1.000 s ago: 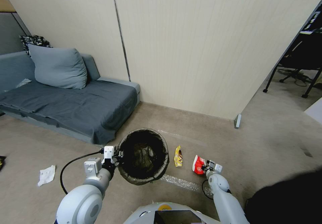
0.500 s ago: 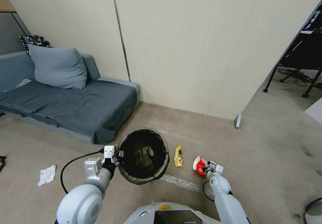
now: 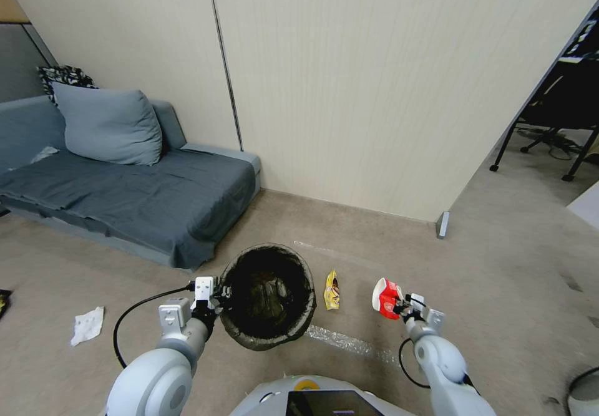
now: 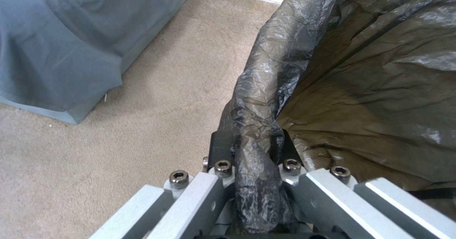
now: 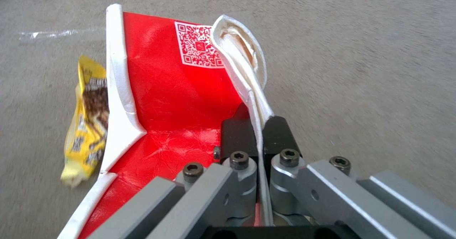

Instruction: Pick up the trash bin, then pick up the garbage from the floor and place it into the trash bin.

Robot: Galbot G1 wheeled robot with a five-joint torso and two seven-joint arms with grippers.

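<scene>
Red-and-white crumpled packet [image 5: 176,100] is pinched at its white edge by the right gripper [image 5: 260,132], ready for the bag-lined dark bin [image 3: 268,291], whose rim is clamped by the left gripper [image 4: 250,144] to keep it open.

Left hand [image 4: 252,150] pinches the trash bin [image 4: 361,89] rim.

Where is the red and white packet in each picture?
Head view: the crumpled red-and-white paper packet sits right of the bin, pinched by the right tool.
Left wrist view: not in it.
Right wrist view: packet centre, between the fingers.
Shared landmark: the yellow snack wrapper.
</scene>
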